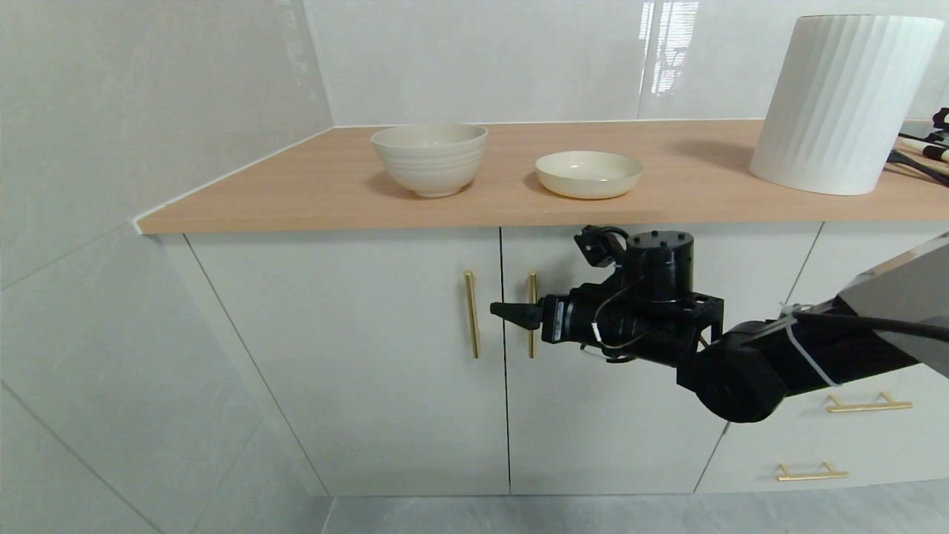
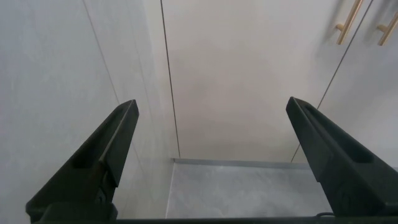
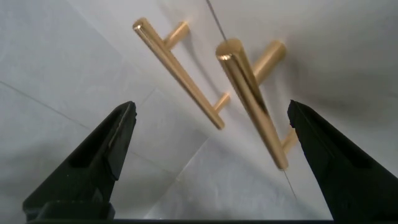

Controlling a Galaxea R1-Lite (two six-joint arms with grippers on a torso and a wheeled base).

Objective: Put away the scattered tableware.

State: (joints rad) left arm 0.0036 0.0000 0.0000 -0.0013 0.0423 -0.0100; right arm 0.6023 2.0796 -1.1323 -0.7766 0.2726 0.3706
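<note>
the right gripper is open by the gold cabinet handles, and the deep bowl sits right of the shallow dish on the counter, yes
Not quite: in the head view the deep bowl sits left of the shallow dish. The rest holds.

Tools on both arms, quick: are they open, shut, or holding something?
Left tool: open, holding nothing.
Right tool: open, holding nothing; a gold cabinet handle is just in front of it, not gripped.

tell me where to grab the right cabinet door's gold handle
Probably best to take the right door's handle on its vertical bar, midway between the two standoffs, from the front, jaws spanning it sideways. The bar stands clear of the door, leaving room behind.
</note>
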